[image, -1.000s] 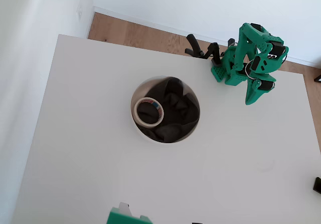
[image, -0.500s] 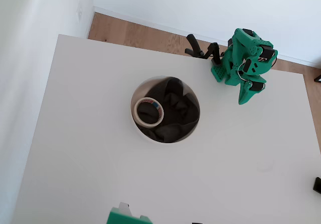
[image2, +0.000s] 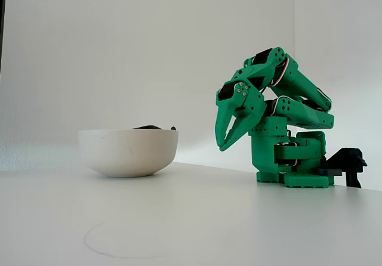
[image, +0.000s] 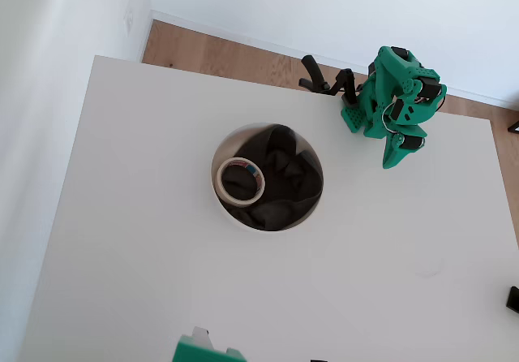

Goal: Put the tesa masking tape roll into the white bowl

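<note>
On a bare white worktop (image2: 179,218), the white bowl (image2: 128,151) sits well apart from my gripper (image2: 225,139), off to its left in the fixed view. The tape roll (image: 240,180) lies inside that bowl (image: 219,200) on dark cloth (image: 284,179), against the rim farthest from me. My gripper (image: 391,161) hangs folded by my base, fingers pressed nearly together, holding nothing. Little can go wrong now unless a stray swing knocks the bowl.

The green arm (image2: 280,105) sat folded tight over its base in the fixed view, upper links stacked. Its pincer (image2: 225,141) hung at the arm's six o'clock side, tips aimed toward six, jaws nearly closed, holding nothing, clear of the surface (image2: 191,218).
</note>
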